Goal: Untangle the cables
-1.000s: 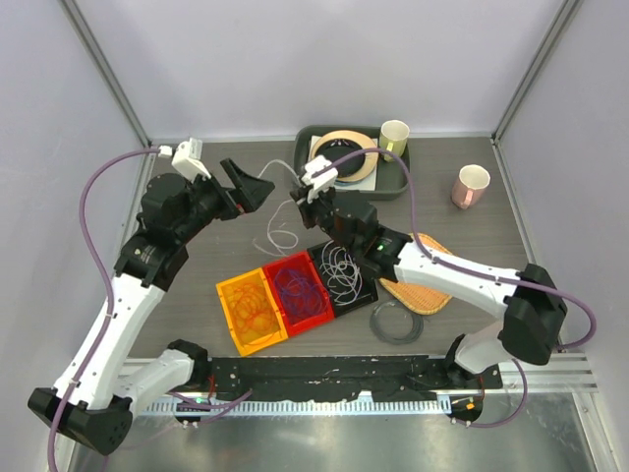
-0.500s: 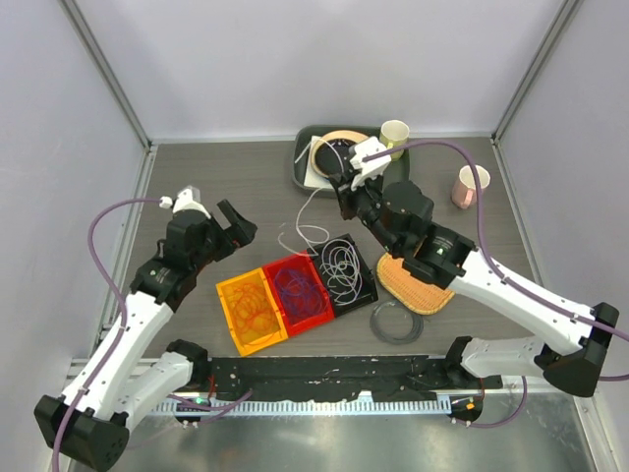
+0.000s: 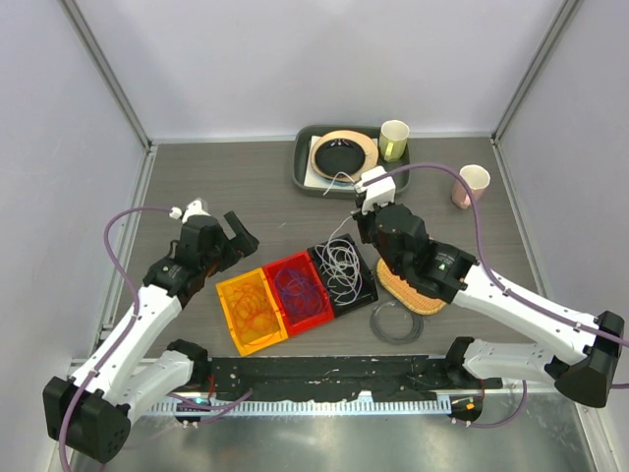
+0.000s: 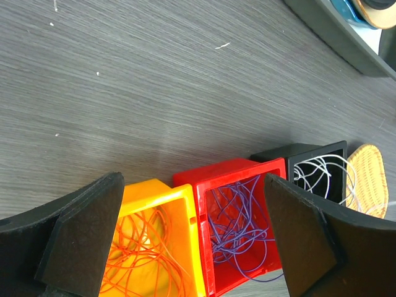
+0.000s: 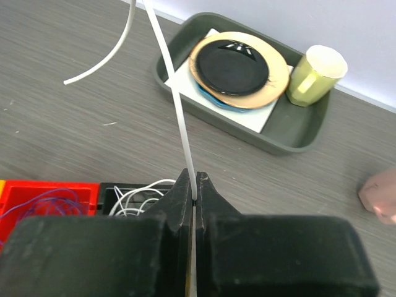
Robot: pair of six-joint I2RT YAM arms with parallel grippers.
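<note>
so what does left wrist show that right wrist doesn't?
Left wrist only: orange wire, wicker mat, and the open left end effector. Right wrist only: right end effector shut on the white wire, plus plate and green cup. Both: red bin with purple wire, black bin, gray tray.

The whole table [image 3: 226, 187] is viewed steeply from above and behind the arm bases. From the left wrist, the red bin [image 4: 238, 170] is seen closely past the left gripper [image 4: 192, 247]. From the right wrist, the tray [image 5: 297, 133] is faced over the right gripper [image 5: 195, 185]. Red bin, black bin [image 4: 309, 149] and tray are shared by all views
</note>
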